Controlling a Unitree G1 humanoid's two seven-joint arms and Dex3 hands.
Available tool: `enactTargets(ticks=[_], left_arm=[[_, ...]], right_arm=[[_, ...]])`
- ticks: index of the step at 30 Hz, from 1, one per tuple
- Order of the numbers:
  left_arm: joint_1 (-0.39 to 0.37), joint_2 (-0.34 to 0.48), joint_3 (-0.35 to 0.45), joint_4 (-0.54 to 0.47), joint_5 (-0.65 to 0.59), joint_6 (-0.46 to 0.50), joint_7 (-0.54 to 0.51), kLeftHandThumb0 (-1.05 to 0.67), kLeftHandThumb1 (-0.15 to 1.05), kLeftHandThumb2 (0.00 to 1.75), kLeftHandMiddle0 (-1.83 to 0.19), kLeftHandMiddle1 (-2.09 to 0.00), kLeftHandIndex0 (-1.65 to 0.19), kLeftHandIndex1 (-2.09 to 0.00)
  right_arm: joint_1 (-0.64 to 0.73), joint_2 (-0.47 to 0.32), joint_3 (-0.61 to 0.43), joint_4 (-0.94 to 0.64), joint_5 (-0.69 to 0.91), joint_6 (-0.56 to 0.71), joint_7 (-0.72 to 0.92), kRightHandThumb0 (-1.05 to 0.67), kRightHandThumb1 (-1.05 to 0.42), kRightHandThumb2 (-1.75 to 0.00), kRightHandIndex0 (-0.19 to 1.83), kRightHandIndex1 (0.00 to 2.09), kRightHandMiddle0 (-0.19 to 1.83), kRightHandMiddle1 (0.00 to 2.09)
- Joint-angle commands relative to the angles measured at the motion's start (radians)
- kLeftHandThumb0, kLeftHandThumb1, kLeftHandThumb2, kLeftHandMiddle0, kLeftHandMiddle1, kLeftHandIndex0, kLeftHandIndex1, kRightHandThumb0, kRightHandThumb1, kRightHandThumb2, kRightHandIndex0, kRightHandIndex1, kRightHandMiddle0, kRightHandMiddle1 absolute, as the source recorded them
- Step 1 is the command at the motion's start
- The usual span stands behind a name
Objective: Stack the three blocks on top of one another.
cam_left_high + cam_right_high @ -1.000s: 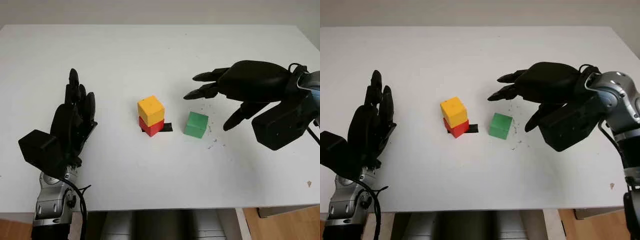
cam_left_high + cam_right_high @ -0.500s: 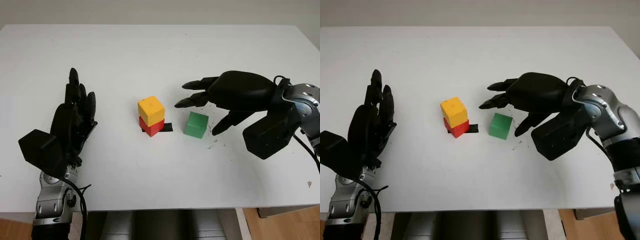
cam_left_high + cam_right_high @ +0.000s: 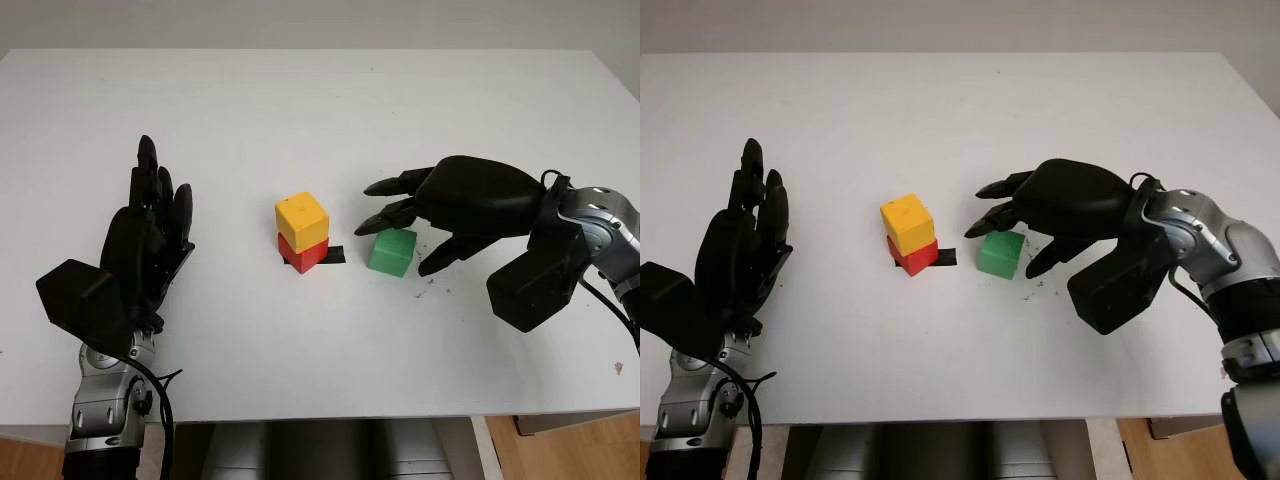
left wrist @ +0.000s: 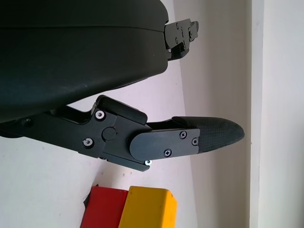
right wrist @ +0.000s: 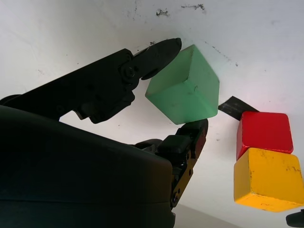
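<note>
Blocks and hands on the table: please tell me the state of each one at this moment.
Yellow block: stacked on the red block.
Red block: on the table, under the yellow one, on a black mark.
Green block: on the table, apart from the stack, not lifted.
Right hand: over the green block, fingers on both sides, grasp not closed.
Left hand: open, at the table's left side.

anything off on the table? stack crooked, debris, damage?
Mostly fine. The yellow cube sits twisted on the red cube, corners not aligned. Dark specks litter the white table near the green cube, which the right hand is closing around. Left hand open, idle.
</note>
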Motion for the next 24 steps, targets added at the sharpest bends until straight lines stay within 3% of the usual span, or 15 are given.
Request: enactTargets(ticks=[1,8,9,12,16,24], left_arm=[[0.013,0.001,0.004,-0.025,-0.004,0.005,0.001,-0.77,1.05,0.49,0.19,0.0,0.19,0.0],[0.012,0.006,0.003,-0.026,0.001,0.011,0.002,-0.79,1.05,0.47,0.19,0.0,0.19,0.0],[0.012,0.008,0.002,-0.026,0.003,0.01,0.001,-0.79,1.05,0.47,0.19,0.0,0.19,0.0],[0.013,0.012,-0.001,-0.025,0.009,0.008,-0.002,-0.79,1.05,0.46,0.19,0.0,0.19,0.0],[0.011,0.012,-0.002,-0.023,0.017,0.008,0.0,-0.8,1.05,0.46,0.19,0.0,0.19,0.0],[0.011,0.002,-0.005,-0.024,0.02,0.009,0.013,-0.8,1.05,0.43,0.19,0.0,0.19,0.0]], right_arm=[[-0.022,-0.011,0.008,0.008,-0.01,-0.009,-0.011,-0.34,-0.81,-0.06,0.4,0.12,0.7,0.2],[-0.02,-0.004,0.01,0.013,-0.014,-0.011,-0.028,-0.31,-0.81,-0.05,0.44,0.12,0.81,0.28],[-0.022,-0.004,0.012,0.018,-0.02,-0.017,-0.04,-0.32,-0.81,-0.05,0.47,0.12,0.84,0.35],[-0.029,-0.007,0.015,0.027,-0.037,-0.032,-0.069,-0.33,-0.85,-0.06,0.52,0.09,0.7,0.85],[-0.05,0.0,0.016,0.068,-0.03,-0.042,-0.09,-0.35,-0.87,-0.06,0.54,0.08,0.61,1.13],[-0.082,0.043,-0.035,0.101,0.189,0.127,0.08,-0.33,-0.9,-0.06,0.49,0.04,0.47,1.3]])
